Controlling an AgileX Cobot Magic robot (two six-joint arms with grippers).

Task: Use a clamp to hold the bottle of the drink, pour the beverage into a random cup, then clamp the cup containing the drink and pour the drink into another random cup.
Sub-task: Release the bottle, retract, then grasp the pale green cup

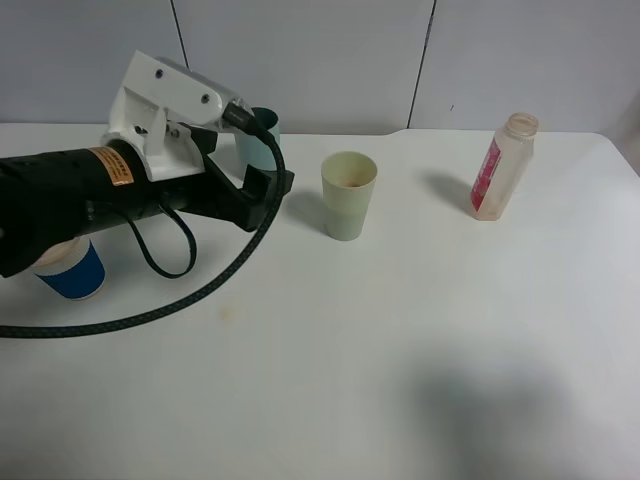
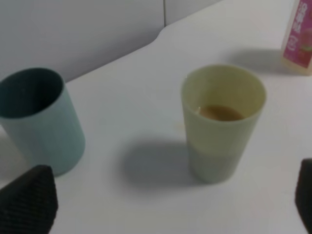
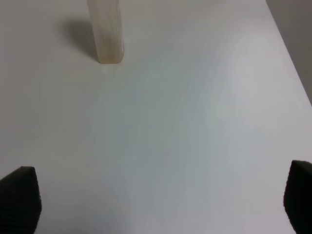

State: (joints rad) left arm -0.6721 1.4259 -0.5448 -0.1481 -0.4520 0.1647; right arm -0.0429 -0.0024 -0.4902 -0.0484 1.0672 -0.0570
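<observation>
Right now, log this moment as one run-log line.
left end effector: open, facing green cup, not touching | right end effector: open, empty | green cup: holds brown drink | bottle: upright on table, ungripped

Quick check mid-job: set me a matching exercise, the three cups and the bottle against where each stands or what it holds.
Things:
1. pale green cup
2. teal cup
3. blue paper cup
4. bottle

Places or states:
A. far right of the table, pink label
B. front left, partly hidden under the left arm
C. middle of the table, brown drink inside
D. near the table's back edge, behind the left arm

Pairs: 1-C, 2-D, 3-B, 4-A
</observation>
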